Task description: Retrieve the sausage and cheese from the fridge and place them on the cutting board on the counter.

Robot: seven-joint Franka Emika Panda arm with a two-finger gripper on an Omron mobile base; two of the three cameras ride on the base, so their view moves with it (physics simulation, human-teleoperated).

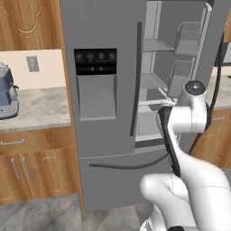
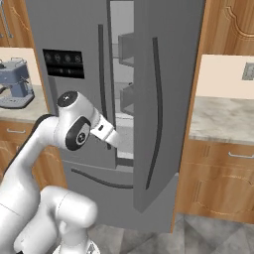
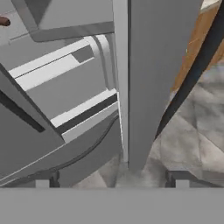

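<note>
Risk sits mostly with the half-open right door (image 2: pixel 163 99) of the fridge (image 1: pixel 103 135): it stands ajar in the middle of the right base view, and the arm's wrist is pushed into the gap beside it, so a wide swing could knock the door's edge or clip the door bins (image 1: pixel 187 38) at the upper right of the left base view. The gripper (image 3: pixel 113 181) shows at the bottom of the hand view, its tips set wide apart with nothing between them, facing the door edge and the grey shelves (image 3: pixel 65 83). A small dark reddish end (image 3: pixel 4 20) peeks in at the upper left of that view; it may be the sausage, though too little shows to be sure. The cheese cannot be made out, so reaching in blind could shove food back.
</note>
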